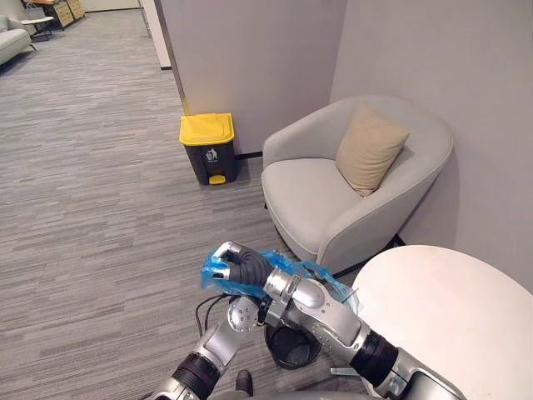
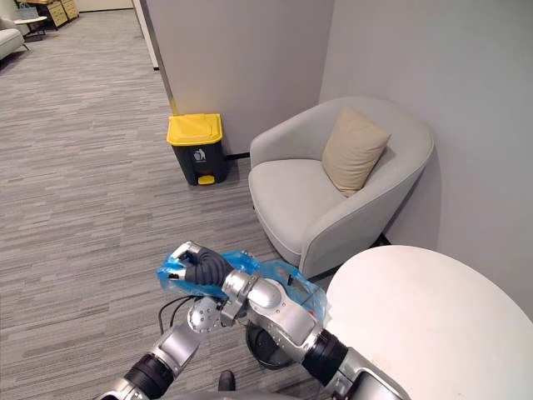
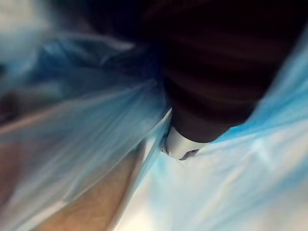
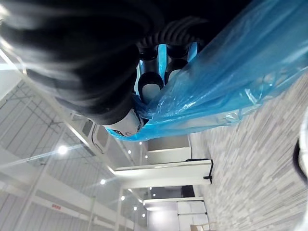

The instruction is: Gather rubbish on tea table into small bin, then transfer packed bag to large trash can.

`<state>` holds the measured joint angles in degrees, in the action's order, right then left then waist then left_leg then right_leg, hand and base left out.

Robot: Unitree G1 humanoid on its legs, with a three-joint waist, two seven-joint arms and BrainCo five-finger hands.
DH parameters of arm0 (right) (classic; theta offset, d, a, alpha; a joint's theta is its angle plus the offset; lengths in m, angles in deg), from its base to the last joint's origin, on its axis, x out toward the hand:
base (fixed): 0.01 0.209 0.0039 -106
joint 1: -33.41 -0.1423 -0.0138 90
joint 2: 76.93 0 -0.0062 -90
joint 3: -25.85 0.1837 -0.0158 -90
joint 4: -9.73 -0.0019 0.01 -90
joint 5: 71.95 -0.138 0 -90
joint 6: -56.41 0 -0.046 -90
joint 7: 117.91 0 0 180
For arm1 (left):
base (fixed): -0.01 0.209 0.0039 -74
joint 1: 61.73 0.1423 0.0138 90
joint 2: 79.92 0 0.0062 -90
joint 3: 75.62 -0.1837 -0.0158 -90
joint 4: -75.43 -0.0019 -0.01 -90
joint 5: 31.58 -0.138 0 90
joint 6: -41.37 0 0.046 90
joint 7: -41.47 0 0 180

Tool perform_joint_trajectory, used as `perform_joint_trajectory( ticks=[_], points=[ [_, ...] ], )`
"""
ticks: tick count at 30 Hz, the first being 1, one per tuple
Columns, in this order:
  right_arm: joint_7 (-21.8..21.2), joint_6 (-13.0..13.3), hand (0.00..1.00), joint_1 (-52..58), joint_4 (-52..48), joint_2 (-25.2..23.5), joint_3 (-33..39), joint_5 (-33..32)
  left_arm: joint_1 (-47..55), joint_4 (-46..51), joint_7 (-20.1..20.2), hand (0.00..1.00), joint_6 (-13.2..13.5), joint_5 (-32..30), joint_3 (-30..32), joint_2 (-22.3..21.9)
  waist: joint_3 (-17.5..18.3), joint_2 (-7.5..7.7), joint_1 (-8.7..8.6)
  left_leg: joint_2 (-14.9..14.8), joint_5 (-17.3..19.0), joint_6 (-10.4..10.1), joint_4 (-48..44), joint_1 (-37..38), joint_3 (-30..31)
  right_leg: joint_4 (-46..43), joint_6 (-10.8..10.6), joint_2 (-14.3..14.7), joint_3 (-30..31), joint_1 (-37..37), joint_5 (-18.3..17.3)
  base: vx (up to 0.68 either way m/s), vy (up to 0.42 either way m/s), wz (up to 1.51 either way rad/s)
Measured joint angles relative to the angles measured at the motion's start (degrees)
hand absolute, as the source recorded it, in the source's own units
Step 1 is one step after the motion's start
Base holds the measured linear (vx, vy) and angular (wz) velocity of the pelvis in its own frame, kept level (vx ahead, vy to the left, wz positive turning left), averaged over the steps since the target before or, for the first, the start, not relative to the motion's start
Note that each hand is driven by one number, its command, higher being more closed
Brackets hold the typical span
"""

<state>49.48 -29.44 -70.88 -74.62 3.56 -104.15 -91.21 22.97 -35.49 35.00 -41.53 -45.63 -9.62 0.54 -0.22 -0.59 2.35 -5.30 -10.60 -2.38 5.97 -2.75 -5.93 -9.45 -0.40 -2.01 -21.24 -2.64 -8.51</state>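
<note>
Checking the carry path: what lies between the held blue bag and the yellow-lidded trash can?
Only bare grey carpet, seen in the left eye view, between the blue bag and the yellow-lidded trash can; the armchair stands aside.

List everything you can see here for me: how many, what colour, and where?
Large trash can: one, dark with a yellow lid, by the wall, beside the armchair.
Armchair: one, pale grey, in the corner.
Cushion: one, tan, leaning on the armchair's back.
Tea table: one, white and round, near the armchair.
Small bin: one, black, on the floor beside the tea table.
Bag: one, blue plastic, lifted above the small bin.
Sofa: one, pale, far across the room.
Floor: grey striped carpet.
Right hand: one, fingers curled round the bag.
Left hand: one, against the bag, its fingers hidden.
</note>
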Motion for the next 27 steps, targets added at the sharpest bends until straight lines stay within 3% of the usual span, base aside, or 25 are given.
perform_joint_trajectory(
  ticks=[14, 21, 27],
  points=[
    [5.07, 4.52, 0.0, 6.92, -4.81, 1.27, 13.17, 23.86, 5.26, 0.45, -0.28, 1.0, -0.25, 3.23, 10.05, -0.75, -0.15, 0.39, 0.13, 0.15, -0.01, 0.03, 0.0, -0.64, 0.04, -0.67, -0.08, -0.26, -0.04, 0.84, -0.55, 0.01, -0.002, 0.0],
    [7.52, 6.81, 0.0, 8.99, -8.07, 3.52, 18.74, 30.71, 9.24, 3.27, -1.48, 1.0, -0.25, 4.54, 15.95, -1.8, -0.29, 0.62, 0.03, 0.37, -0.18, 0.29, 0.0, -0.6, 0.05, -0.19, -0.08, -0.3, -0.18, 0.7, -0.54, 0.01, -0.001, 0.0],
    [8.77, 8.09, 0.0, 12.0, -9.35, 3.87, 23.69, 31.18, 11.69, 5.69, -2.55, 1.0, -0.23, 5.83, 20.27, -1.95, -0.54, 0.96, 0.01, 0.41, -0.11, 0.23, 0.0, -0.14, 0.46, 0.95, -0.16, -0.18, -0.71, -0.1, -0.52, 0.0, 0.0, 0.03]
  ],
)
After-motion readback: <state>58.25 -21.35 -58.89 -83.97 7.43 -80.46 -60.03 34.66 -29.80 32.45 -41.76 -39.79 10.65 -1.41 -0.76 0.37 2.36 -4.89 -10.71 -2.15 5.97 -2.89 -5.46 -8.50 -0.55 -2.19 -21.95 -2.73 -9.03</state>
